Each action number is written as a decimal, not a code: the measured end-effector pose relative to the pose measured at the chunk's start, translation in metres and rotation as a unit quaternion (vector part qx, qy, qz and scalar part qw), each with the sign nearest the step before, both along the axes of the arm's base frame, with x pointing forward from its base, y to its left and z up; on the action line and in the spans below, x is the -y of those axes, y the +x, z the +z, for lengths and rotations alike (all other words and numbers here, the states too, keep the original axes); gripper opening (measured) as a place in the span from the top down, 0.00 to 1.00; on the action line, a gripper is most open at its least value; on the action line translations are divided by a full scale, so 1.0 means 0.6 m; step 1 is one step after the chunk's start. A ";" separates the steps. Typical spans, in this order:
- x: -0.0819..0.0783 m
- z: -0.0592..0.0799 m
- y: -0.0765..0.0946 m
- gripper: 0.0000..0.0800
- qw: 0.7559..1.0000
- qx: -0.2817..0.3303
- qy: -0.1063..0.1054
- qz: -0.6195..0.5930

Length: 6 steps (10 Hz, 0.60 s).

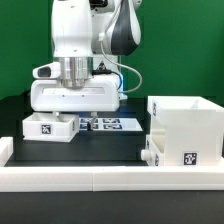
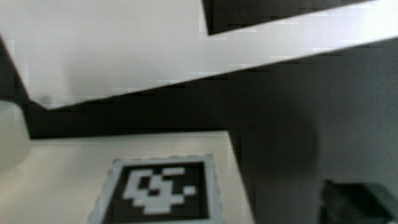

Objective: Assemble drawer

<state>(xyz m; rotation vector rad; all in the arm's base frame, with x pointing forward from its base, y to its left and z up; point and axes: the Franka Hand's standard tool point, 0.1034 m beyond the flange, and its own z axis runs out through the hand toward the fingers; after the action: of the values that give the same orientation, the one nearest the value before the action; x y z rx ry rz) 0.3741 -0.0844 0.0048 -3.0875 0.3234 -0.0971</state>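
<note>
Toward the exterior view's left, a small shallow tray (image 1: 48,126) of the drawer sits on the black bench (image 1: 112,146), its square tag facing the camera. The arm's broad white wrist block (image 1: 75,96) hangs directly above the tray's right end. The open jaws reach down behind the tray's rim, so I cannot tell whether they touch the tray. Just beside the tray, on its right, lies the marker board (image 1: 106,124). Well apart, at the exterior view's right, stands the tall casing (image 1: 186,128), open at the top, with a tag low on its front. A smaller white part (image 1: 150,156) sits against its left side. A long low white rail (image 1: 90,176) runs across the front.

From the wrist view, a tagged white surface (image 2: 71,165) lies very close under the camera, and a bare white panel (image 2: 196,50) crosses beyond it over dark ground. A dark shape (image 2: 365,200) at the frame's edge is too blurred to name.
</note>
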 end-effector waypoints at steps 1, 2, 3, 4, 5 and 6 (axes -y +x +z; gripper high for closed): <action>0.000 0.000 0.000 0.49 1.000 0.000 0.000 0.001; 0.000 0.000 0.000 0.49 1.000 0.000 0.000 0.004; 0.000 0.000 0.000 0.72 1.000 0.000 0.000 0.006; 0.000 0.000 0.000 0.88 1.000 0.000 0.000 0.006; 0.000 0.000 0.001 0.88 1.000 0.001 -0.001 0.007; 0.000 0.000 0.001 0.95 1.000 0.001 -0.001 0.007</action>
<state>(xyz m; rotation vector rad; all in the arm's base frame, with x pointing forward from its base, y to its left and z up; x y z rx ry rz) 0.3746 -0.0843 0.0051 -3.0903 0.3019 -0.0990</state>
